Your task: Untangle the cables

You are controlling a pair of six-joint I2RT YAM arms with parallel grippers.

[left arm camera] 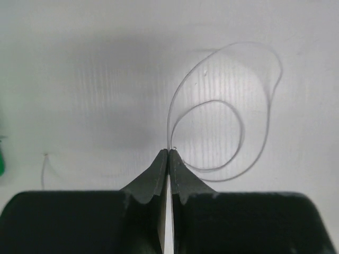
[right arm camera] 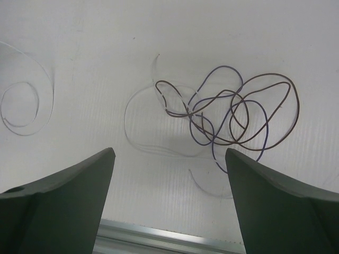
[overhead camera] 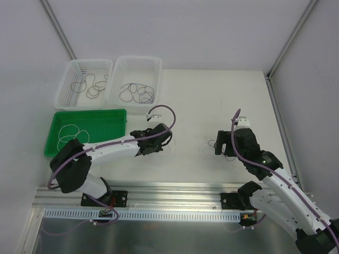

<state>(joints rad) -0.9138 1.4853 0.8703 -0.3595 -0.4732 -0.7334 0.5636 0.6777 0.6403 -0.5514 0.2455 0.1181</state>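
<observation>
The white bench is matte and faintly ribbed. At its far left corner sit two white mesh baskets, each with thin dark loops in it. Just nearer along the left edge lies a flat green tray with pale loops, so the freed strands appear to be sorted by colour.

The left gripper, out over the middle of the bench, has its jaws pressed together. They seem to pinch the end of a white cable, a glassy thread curling in two loose rings on the surface, probably so it can be carried to the tray.

The right gripper hovers with its jaws wide apart toward the near right of the bench. It hangs over the remaining tangle of brown and purple wires knotted in overlapping loops, placed to pick one.
</observation>
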